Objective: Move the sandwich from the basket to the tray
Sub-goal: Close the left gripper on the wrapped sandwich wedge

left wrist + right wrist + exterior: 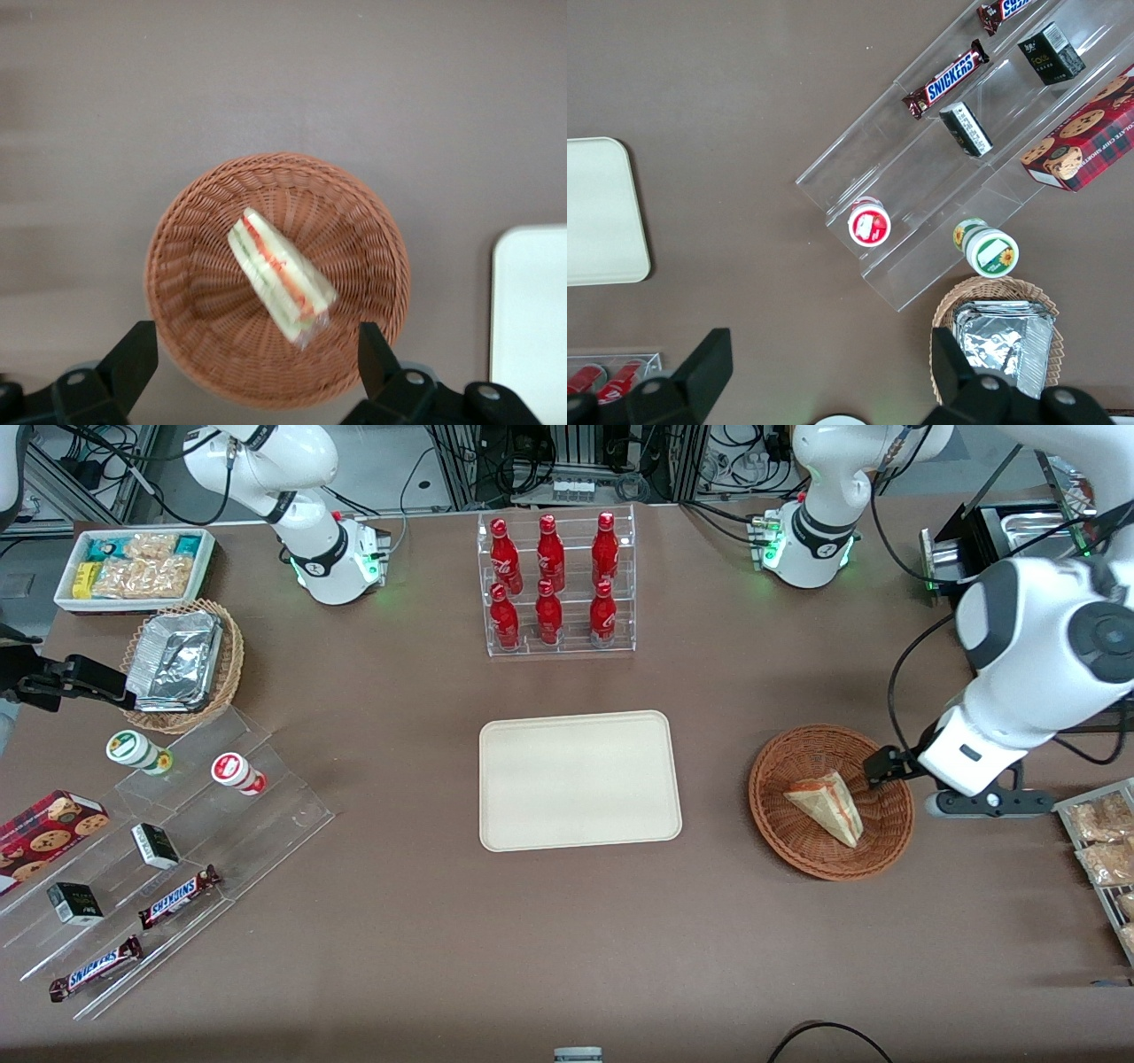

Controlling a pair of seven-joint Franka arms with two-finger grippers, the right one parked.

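In the front view, the sandwich (pixel 826 803) lies in the round reddish-brown basket (pixel 797 850), toward the working arm's end of the bench (pixel 399 939). The cream tray (pixel 580 779) sits beside the basket, near the middle of the bench, with nothing on it. The hand (pixel 881 766) hangs over the basket's rim, above the sandwich and not touching it. This looks like the approach step: nothing has been picked up yet.

In the left wrist view, the hand (pixel 257 354) is released, its two fingers (pixel 133 359) spread wide with the basket (pixel 195 266) between them. The sandwich (pixel 279 285) lies flat on the weave, a white bread wedge with orange-red and green filling showing along its cut edge, and it appears wrapped in clear film. A corner of the tray (pixel 532 319) shows beside the basket. The next move probably calls for the hand to centre over the wedge, descend, and close across its thickness gently, since the bread should squash easily and the film may be slippery.

The right wrist view shows only one end of the tray (pixel 602 212); no sandwich is on that part.
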